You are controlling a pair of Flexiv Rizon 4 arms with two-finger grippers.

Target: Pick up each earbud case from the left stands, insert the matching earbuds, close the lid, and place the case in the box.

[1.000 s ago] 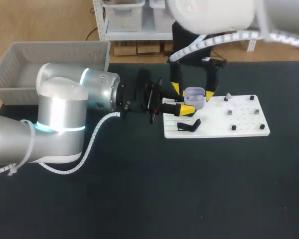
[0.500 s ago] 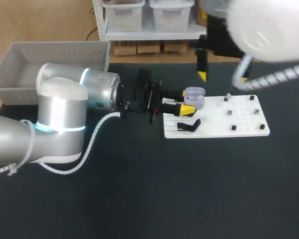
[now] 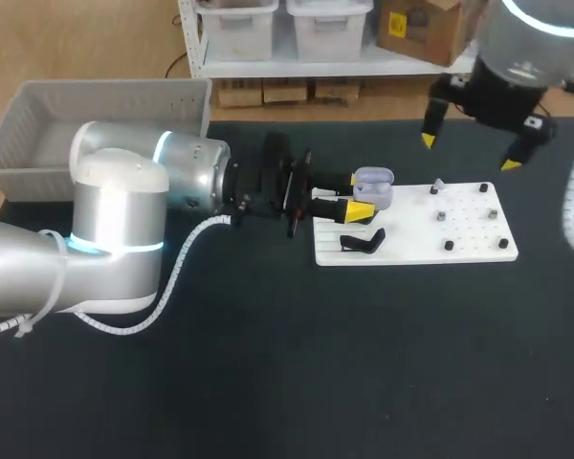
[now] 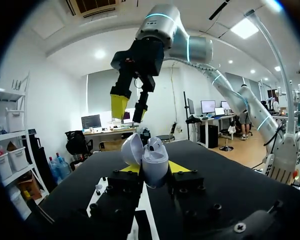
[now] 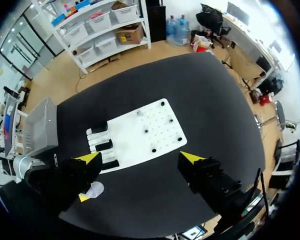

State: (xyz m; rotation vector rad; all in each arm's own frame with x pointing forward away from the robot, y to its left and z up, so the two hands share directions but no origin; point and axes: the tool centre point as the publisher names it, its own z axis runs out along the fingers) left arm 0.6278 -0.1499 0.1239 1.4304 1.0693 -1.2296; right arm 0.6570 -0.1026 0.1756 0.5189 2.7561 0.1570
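Clamping the pale lilac earbud case (image 3: 374, 187) from two sides, the left end effector (image 3: 361, 195) sits mid-frame over the left end of the white stand board (image 3: 459, 247) — the case's lid stands open. The right end effector (image 3: 469, 153) hangs in the upper right, fingers wide apart — well apart from the case. The grey box (image 3: 19, 105) rests on the dark counter (image 3: 364, 363), upper left.
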